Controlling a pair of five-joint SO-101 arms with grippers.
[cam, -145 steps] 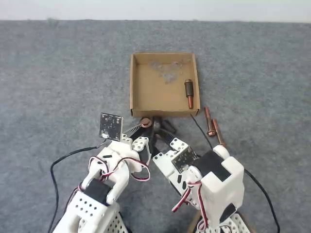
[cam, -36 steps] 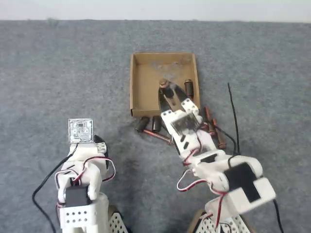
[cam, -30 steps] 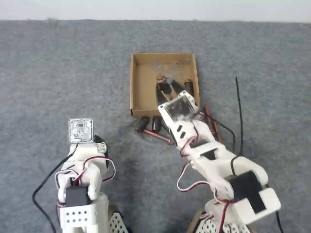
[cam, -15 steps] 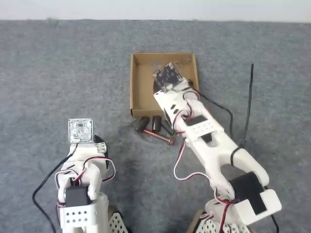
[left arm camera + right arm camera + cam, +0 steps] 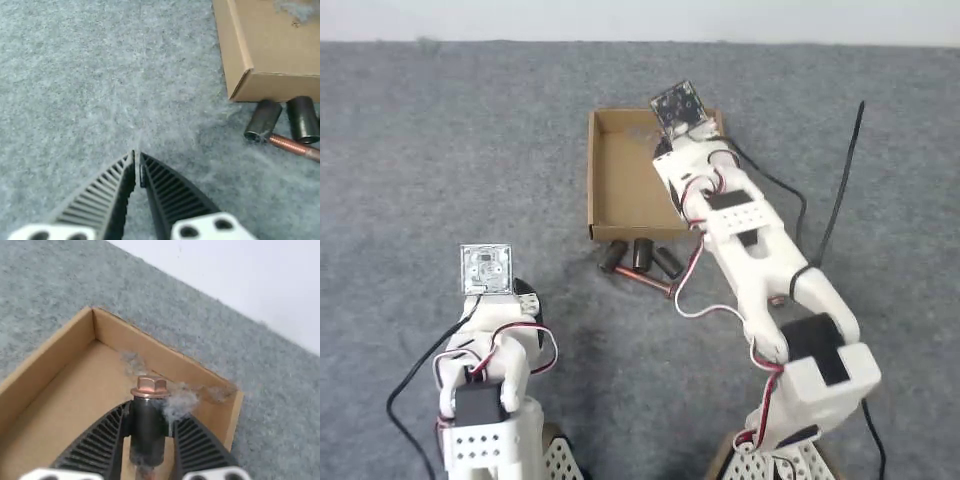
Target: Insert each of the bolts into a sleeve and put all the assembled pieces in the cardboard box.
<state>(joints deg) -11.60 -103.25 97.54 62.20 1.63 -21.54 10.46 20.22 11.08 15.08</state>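
Sleeved bolt [image 5: 148, 420] clamped in right gripper [image 5: 146, 440] over cardboard box [image 5: 60, 385]

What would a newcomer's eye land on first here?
The right gripper, stretched over the cardboard box, clamps a dark sleeve with a copper bolt seated in it. Just outside the box's near wall lie three loose sleeves and one bare bolt on the grey carpet; the left gripper sits shut, well back.

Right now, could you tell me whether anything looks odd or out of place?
Grey fluff wisps lie along the far wall of the brown cardboard box, near the black sleeve with copper bolt held in the right gripper; such lint does not belong there.
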